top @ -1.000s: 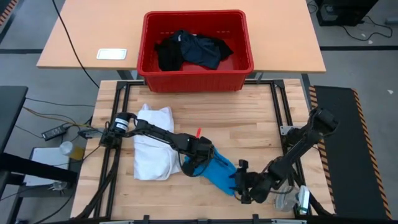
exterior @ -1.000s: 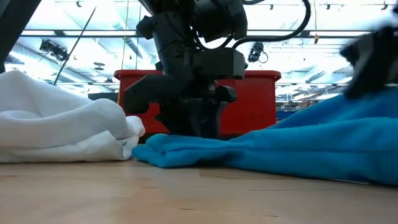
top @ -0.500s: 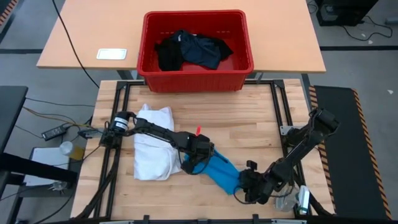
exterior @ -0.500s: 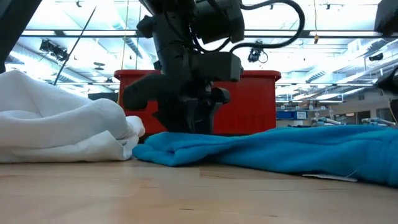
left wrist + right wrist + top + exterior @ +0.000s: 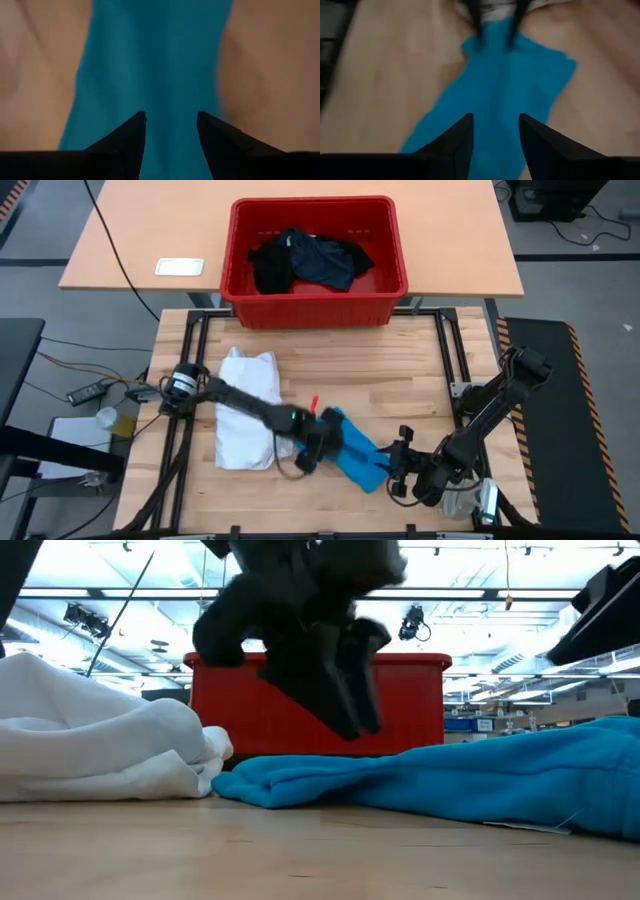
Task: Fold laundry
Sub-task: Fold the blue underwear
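Note:
A small bright blue piece [image 5: 352, 452] of the laundry lies stretched out on the wooden table [image 5: 400, 370], right of a white shirt [image 5: 245, 415]. My left gripper [image 5: 355, 725] hangs open just above the blue piece's left end [image 5: 270, 780], with its fingers clear of the cloth. My right gripper [image 5: 393, 467] is at the blue piece's right end, and its fingers are above the cloth [image 5: 505, 75], clear of it. Dark garments [image 5: 310, 260] lie in the red crate [image 5: 240, 250]. My right gripper hangs open above the blue piece's right end [image 5: 495, 145], coming slanting down from the table's right side, along the cloth. The fingers do not touch the cloth. That end [image 5: 600, 740] sits a little raised; the rest lies slack on the table.
The white shirt [image 5: 90, 740] lies bunched at the table's left, close to the blue piece's left end. The red crate stands on a separate table past the far edge. Bare wood shows in the table's middle and far right.
My left gripper has risen off the blue piece's left end and gone a little toward the table's near edge. That end has stayed flat on the table. My right gripper has drawn slightly toward the right edge. The cloth's right end sank from high up and now sits only a little raised.

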